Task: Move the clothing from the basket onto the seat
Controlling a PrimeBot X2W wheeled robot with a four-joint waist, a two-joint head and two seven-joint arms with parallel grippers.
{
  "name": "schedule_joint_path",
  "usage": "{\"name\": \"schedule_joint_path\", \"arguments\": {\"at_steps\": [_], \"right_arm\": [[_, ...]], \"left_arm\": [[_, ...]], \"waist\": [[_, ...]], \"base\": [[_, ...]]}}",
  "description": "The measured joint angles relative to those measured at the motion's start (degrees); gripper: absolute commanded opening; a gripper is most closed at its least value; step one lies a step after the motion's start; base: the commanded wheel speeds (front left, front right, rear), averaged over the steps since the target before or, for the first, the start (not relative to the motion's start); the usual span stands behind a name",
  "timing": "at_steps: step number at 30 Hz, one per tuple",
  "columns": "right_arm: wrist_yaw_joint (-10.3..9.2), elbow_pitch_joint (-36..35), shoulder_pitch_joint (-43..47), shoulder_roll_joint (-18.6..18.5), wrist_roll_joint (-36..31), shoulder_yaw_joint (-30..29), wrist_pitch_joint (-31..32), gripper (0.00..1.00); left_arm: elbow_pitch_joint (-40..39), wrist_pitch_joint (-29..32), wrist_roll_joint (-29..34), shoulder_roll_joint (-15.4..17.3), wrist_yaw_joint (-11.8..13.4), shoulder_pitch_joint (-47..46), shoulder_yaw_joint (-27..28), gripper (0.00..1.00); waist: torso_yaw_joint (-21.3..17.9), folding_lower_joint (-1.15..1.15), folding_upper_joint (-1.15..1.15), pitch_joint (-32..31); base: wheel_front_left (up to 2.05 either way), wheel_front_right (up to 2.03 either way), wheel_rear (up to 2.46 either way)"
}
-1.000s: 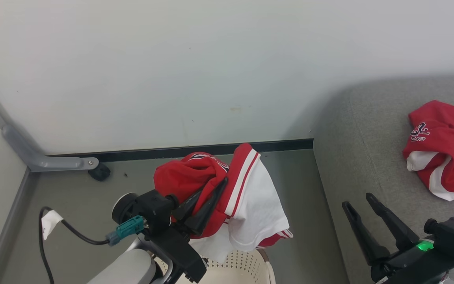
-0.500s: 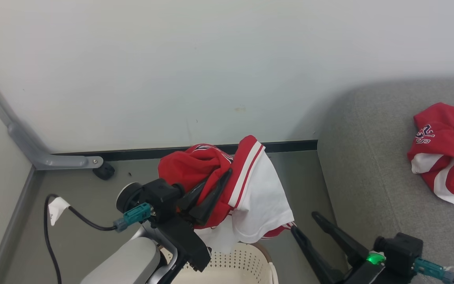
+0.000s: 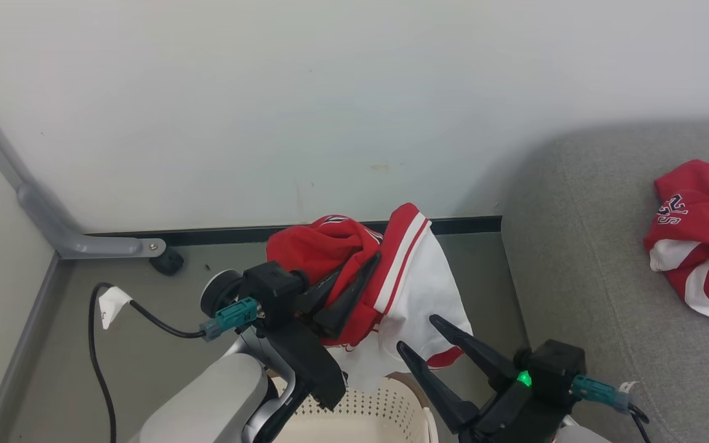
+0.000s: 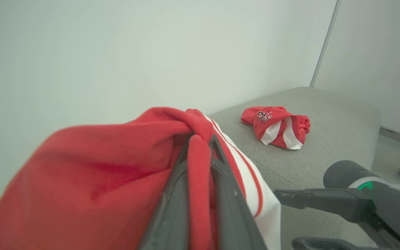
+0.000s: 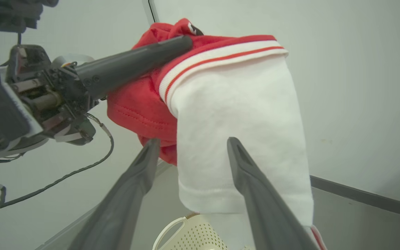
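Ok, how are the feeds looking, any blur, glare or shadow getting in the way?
Head view: even light, no glare, a soft shadow on the wall above the seat. Left wrist view: the held jersey is soft up close, the jersey on the seat sharper. Right wrist view: crisp on that jersey's white panel.

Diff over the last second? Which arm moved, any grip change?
Right gripper swung left from over the seat toward the hanging jersey, jaws open, nothing grasped. Left gripper stays shut on that jersey above the basket; the other jersey still lies on the seat.
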Motion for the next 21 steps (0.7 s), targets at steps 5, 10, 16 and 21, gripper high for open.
{"name": "schedule_joint_path", "arguments": {"at_steps": [5, 10, 16, 21], "right_arm": [[0.00, 4.5, -2.5, 2.0, -2.2, 0.7, 0.0, 1.00], [0.01, 7.9, -4.7, 3.9, -3.2, 1.7, 0.0, 1.00], [0.08, 13.6, -7.8, 5.6, -5.1, 2.9, 0.0, 1.00], [0.38, 15.7, -8.9, 7.6, -5.5, 3.4, 0.0, 0.00]], "left_arm": [[0.8, 0.4, -0.1, -0.5, -0.1, -0.1, -0.4, 0.00], [1.5, 0.4, -0.1, -0.9, -0.1, -0.2, -0.7, 0.00], [1.9, 0.6, -0.1, -2.0, -0.6, -0.3, -2.0, 0.00], [2.7, 0.7, -0.1, -2.2, -0.8, -0.3, -2.7, 0.00]], "waist": [[0.3, 0.00, 0.00, 0.1], [0.7, 0.00, 0.00, 0.1], [1.2, 0.00, 0.00, 0.0], [1.7, 0.00, 0.00, -0.3]], "base": [[0.00, 0.00, 0.00], [0.00, 0.00, 0.00], [0.00, 0.00, 0.00], [0.00, 0.00, 0.00]]}}
